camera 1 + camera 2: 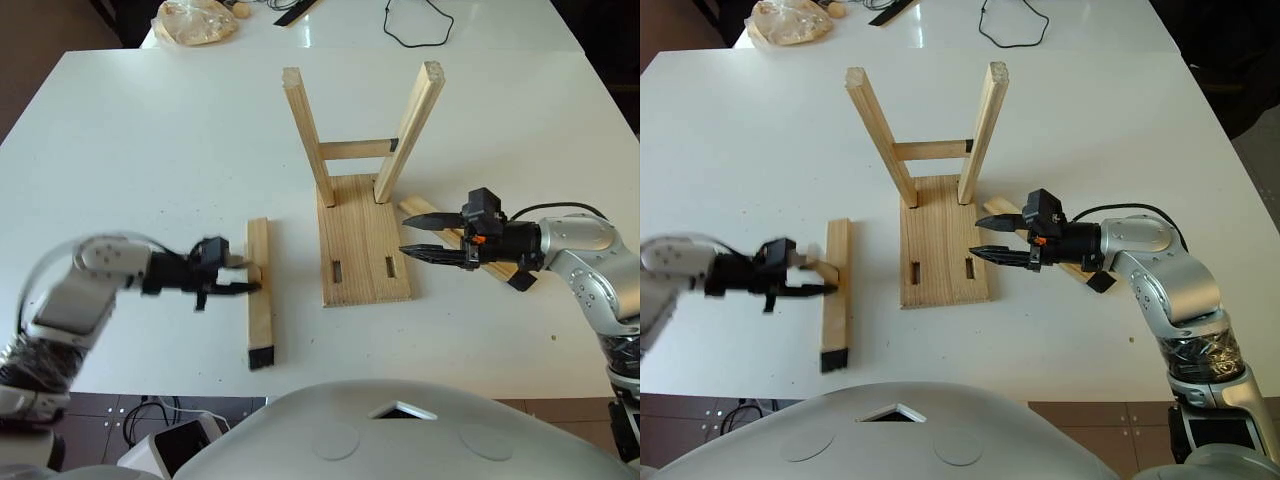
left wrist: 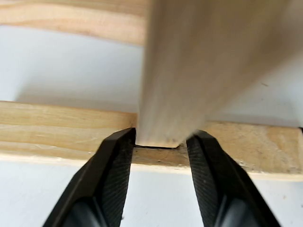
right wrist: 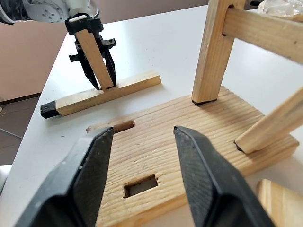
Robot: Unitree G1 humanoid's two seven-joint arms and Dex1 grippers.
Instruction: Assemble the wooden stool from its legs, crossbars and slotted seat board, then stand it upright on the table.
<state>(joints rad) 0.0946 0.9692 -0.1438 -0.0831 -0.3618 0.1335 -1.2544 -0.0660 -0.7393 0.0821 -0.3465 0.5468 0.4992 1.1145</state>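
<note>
**Clearance around the half-built stool**

The near half of the seat board (image 1: 365,225) is open from above, and both empty slots (image 1: 338,270) are unblocked. The far half is fenced in by two standing legs (image 1: 308,135) with a crossbar (image 1: 355,149) bridging them. On the left, a loose leg (image 1: 259,320) lies flat on the surface (image 1: 150,150), with the left tool (image 1: 248,284) clamped on a short crossbar (image 3: 94,56) touching it. The right tool (image 1: 403,232), fingers spread, sits just beside the board's right edge over another loose leg (image 1: 418,210). There's a bare strip between the board and the left leg
</note>
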